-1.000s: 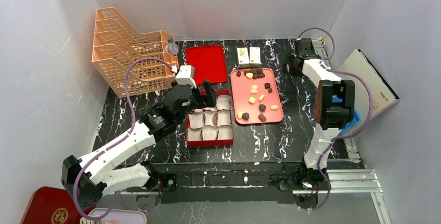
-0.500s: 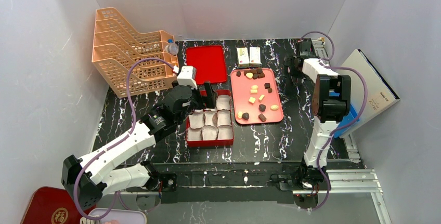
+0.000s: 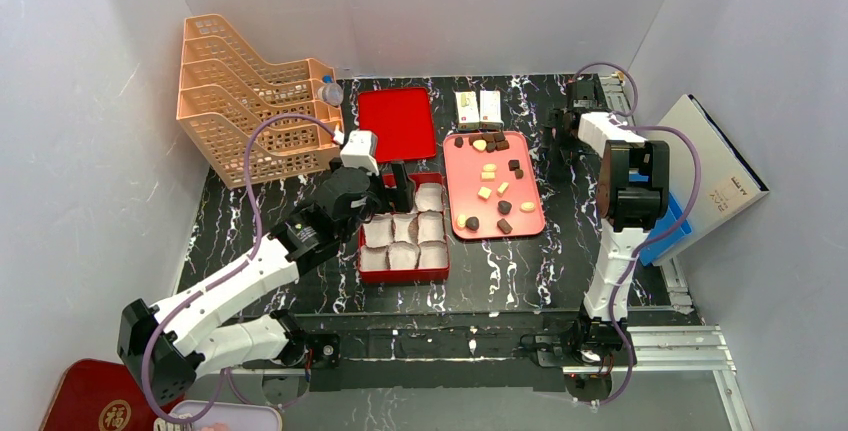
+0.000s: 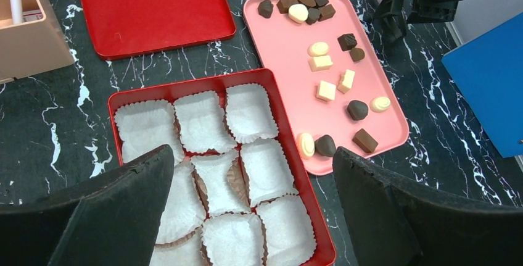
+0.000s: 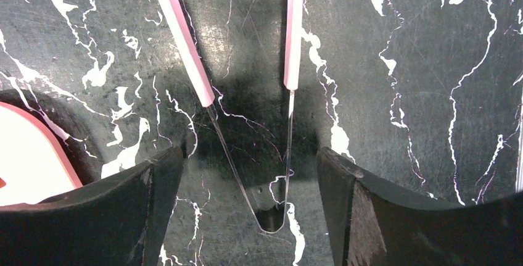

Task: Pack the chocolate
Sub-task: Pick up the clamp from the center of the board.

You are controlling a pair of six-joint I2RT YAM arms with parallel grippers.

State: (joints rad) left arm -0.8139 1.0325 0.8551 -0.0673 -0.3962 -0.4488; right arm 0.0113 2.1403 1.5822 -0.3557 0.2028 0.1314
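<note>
Chocolate [image 4: 325,90] on pink tray [image 4: 284,50], left gripper [image 4: 250,155] spread, tweezers [image 5: 293,44] between spread right gripper [image 5: 248,155] only in wrist view

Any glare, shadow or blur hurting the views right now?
Right wrist: sharp, but shadow under the right gripper darkens the table around the tweezers. Left wrist: chocolate on the pink tray crisp, no glare. Top external: evenly lit, pieces tiny.

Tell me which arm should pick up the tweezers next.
Right. The right gripper hangs open astride the tweezers, which lie on the table beside the tray. The left gripper hovers open over the box, on the tray's other side.
</note>
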